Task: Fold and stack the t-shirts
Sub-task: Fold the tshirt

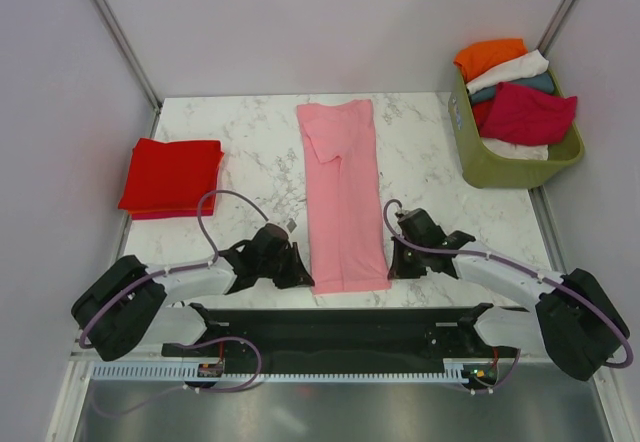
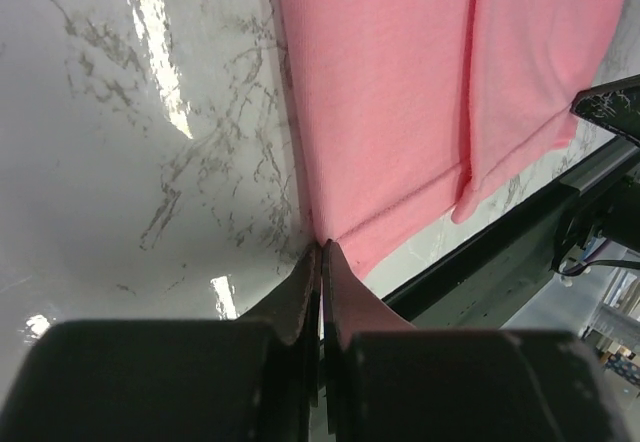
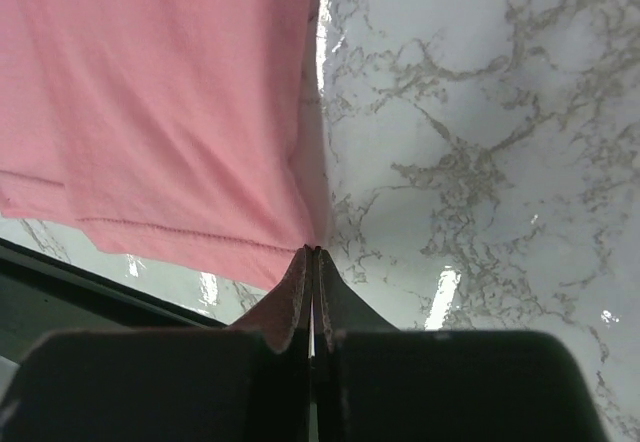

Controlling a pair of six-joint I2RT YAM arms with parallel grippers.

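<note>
1. Left wrist view: the left gripper (image 2: 320, 247) has its two fingers pressed together, tips down on the marble table (image 2: 150, 162), nipping the near left corner of the pink t-shirt (image 2: 400, 92) at its hem.
2. The right wrist view shows the same thing mirrored. The right gripper (image 3: 313, 252) is clenched, and the near right corner of the pink cloth runs straight into its fingertips.
3. From above, both arms reach in low from the near edge of the table, one on each side of the shirt's near end.
4. The pink t-shirt lies flat as a long narrow strip down the middle of the table. It runs from close to the far edge to close to the near edge, with its sides folded in.
5. A red t-shirt (image 1: 172, 176), folded into a neat square, sits by the left edge, well apart from the pink one.
6. At the far right corner stands an olive-green basket (image 1: 500, 174). Loose shirts are heaped in it: an orange t-shirt (image 1: 490, 57) at the back, a white t-shirt (image 1: 510, 70), a teal t-shirt (image 1: 540, 83) and a crimson t-shirt (image 1: 528, 112) in front.
</note>
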